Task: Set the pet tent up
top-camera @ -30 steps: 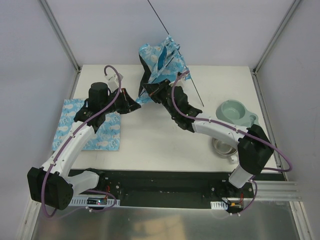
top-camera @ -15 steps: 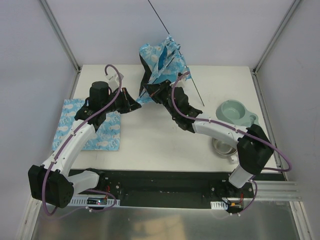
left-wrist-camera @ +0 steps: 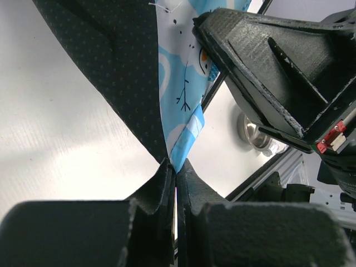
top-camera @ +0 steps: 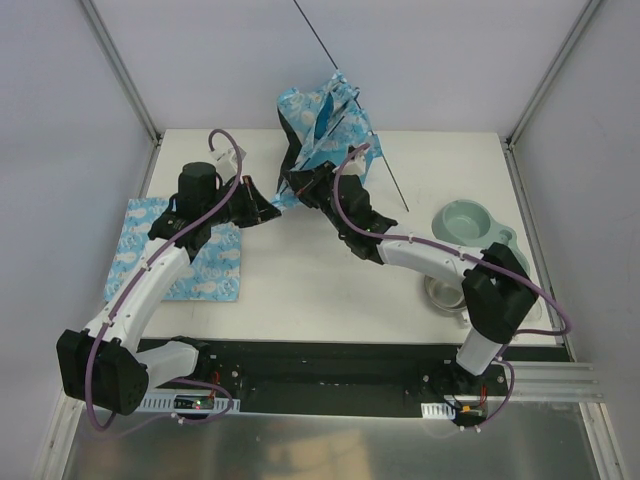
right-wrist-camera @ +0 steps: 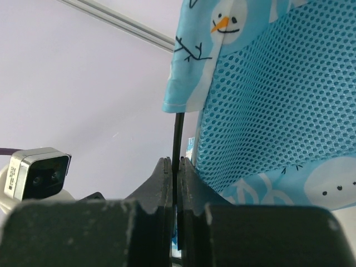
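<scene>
Mat (top-camera: 218, 266), green bowl (top-camera: 468, 224), steel bowl (top-camera: 444, 297), table (top-camera: 300, 285)
Mat lies flat at the table's left; the bowls sit near each other at right.

I'm looking into a robotics lab test cell.

On my top view, plain pale panels (top-camera: 450, 60) close in three sides, held by bare aluminium posts (top-camera: 122, 75) running to the upper corners of the frame. A white table (top-camera: 300, 290) fills the middle. Along its bottom edge a black mounting rail (top-camera: 330, 378) carries the left arm (top-camera: 140, 290) and right arm (top-camera: 430, 258), with purple cables (top-camera: 222, 132) looping off both. There's slotted aluminium extrusion (top-camera: 560, 378) at lower right and sheet metal (top-camera: 330, 450) across the bottom. On my right wrist view, a small camera module (right-wrist-camera: 36, 167) sits at lower left.
</scene>
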Robot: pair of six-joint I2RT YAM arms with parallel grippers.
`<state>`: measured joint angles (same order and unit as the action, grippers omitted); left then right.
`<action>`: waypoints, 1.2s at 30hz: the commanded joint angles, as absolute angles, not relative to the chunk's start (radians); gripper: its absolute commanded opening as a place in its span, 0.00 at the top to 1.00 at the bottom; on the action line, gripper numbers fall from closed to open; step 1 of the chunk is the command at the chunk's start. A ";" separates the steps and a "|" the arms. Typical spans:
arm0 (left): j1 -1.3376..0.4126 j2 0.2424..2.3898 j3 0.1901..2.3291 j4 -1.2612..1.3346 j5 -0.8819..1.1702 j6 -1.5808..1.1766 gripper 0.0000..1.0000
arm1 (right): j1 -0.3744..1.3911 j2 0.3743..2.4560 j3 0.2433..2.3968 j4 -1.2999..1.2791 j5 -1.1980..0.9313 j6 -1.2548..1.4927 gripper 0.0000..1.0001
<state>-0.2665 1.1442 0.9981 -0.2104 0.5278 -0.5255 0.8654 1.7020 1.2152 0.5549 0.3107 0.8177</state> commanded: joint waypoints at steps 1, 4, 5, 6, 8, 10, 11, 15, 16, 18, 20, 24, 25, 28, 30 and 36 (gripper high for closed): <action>-0.259 1.135 1.031 -0.313 0.617 -0.519 1.00 | 0.811 1.730 1.255 0.604 0.466 0.727 1.00; -0.258 1.137 1.028 -0.313 0.623 -0.517 1.00 | 0.818 1.727 1.255 0.632 0.440 0.726 1.00; -0.258 1.137 1.026 -0.313 0.624 -0.517 1.00 | 0.819 1.726 1.258 0.635 0.434 0.721 1.00; -0.259 1.137 1.026 -0.313 0.627 -0.514 1.00 | 0.822 1.726 1.259 0.640 0.427 0.715 1.00; -0.259 1.138 1.028 -0.316 0.626 -0.514 1.00 | 0.825 1.721 1.252 0.663 0.407 0.712 1.00; -0.259 1.141 1.026 -0.321 0.624 -0.509 1.00 | 0.825 1.717 1.243 0.683 0.393 0.718 1.00; -0.259 1.141 1.028 -0.322 0.624 -0.508 1.00 | 0.827 1.717 1.241 0.686 0.382 0.715 1.00; -0.259 1.143 1.031 -0.325 0.629 -0.503 1.00 | 0.830 1.720 1.244 0.686 0.364 0.706 1.00; -0.259 1.143 1.032 -0.328 0.629 -0.499 1.00 | 0.830 1.721 1.246 0.684 0.357 0.701 1.00; -0.259 1.143 1.038 -0.331 0.629 -0.497 1.00 | 0.838 1.727 1.252 0.673 0.351 0.683 1.00; -0.259 1.143 1.042 -0.333 0.629 -0.492 1.00 | 0.845 1.732 1.256 0.663 0.342 0.666 1.00; -0.259 1.138 1.054 -0.339 0.623 -0.483 1.00 | 0.859 1.736 1.253 0.647 0.325 0.628 1.00; -0.259 1.138 1.055 -0.344 0.617 -0.477 1.00 | 0.864 1.735 1.249 0.638 0.324 0.615 1.00; -0.259 1.137 1.065 -0.356 0.603 -0.463 1.00 | 0.874 1.723 1.224 0.632 0.319 0.588 1.00; -0.259 1.137 1.069 -0.360 0.603 -0.456 1.00 | 0.876 1.717 1.220 0.629 0.314 0.572 1.00; -0.259 1.146 1.089 -0.373 0.597 -0.431 1.00 | 0.893 1.707 1.221 0.618 0.275 0.490 1.00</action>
<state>-0.2657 1.1553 1.0363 -0.3237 0.5648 -0.4633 0.9047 1.7256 1.2179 0.6125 0.2241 0.6327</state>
